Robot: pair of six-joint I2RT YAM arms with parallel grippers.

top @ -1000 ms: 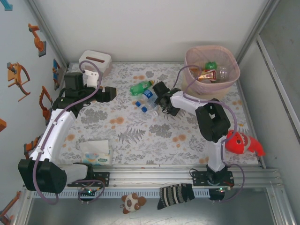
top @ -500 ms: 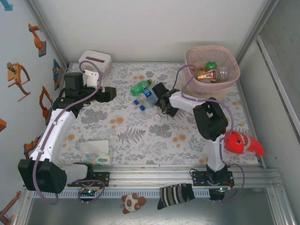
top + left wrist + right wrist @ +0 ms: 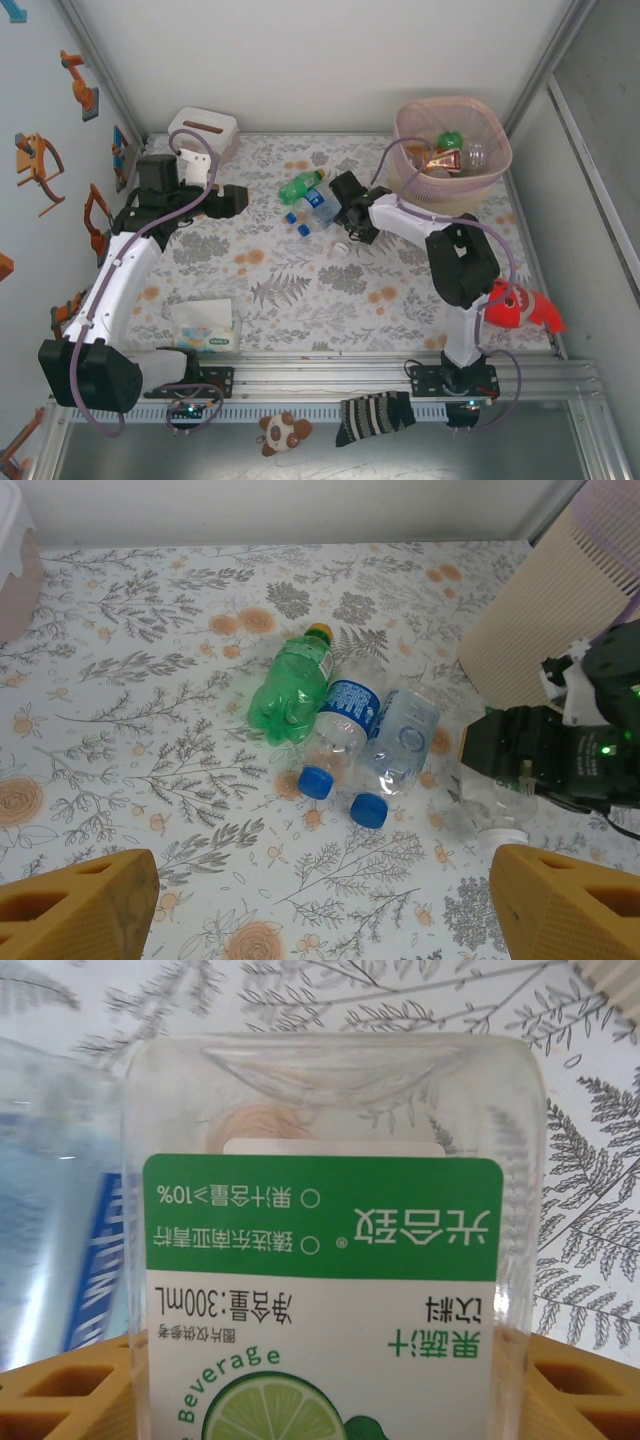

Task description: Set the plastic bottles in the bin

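The flowered counter (image 3: pixel 300 290) is unaltered, and the bin (image 3: pixel 545 610) at its far right corner is seen loaded as it was a second ago, with several bottles (image 3: pixel 452 150) lying in its pink liner. The left arm is not moved at all: its end effector (image 3: pixel 325 910) is held spread wide above the counter, with nothing between its fingers. The change is confined to the right arm, whose elbow is shifted a little while its end effector (image 3: pixel 327 1390) is kept low beside the foot of the bin. Its fingers (image 3: pixel 70 1395), wider apart a second ago, are now drawn in against both sides of the clear bottle with the green label (image 3: pixel 325 1230), which is pinched but appears still to lie on the counter. A grasp is therefore judged to be in hand, with the lift and the short carry over the rim left to be done. The green bottle (image 3: pixel 293 685) and the two blue-capped bottles (image 3: pixel 345 730) touching it are left lying nearby, awaiting their turn
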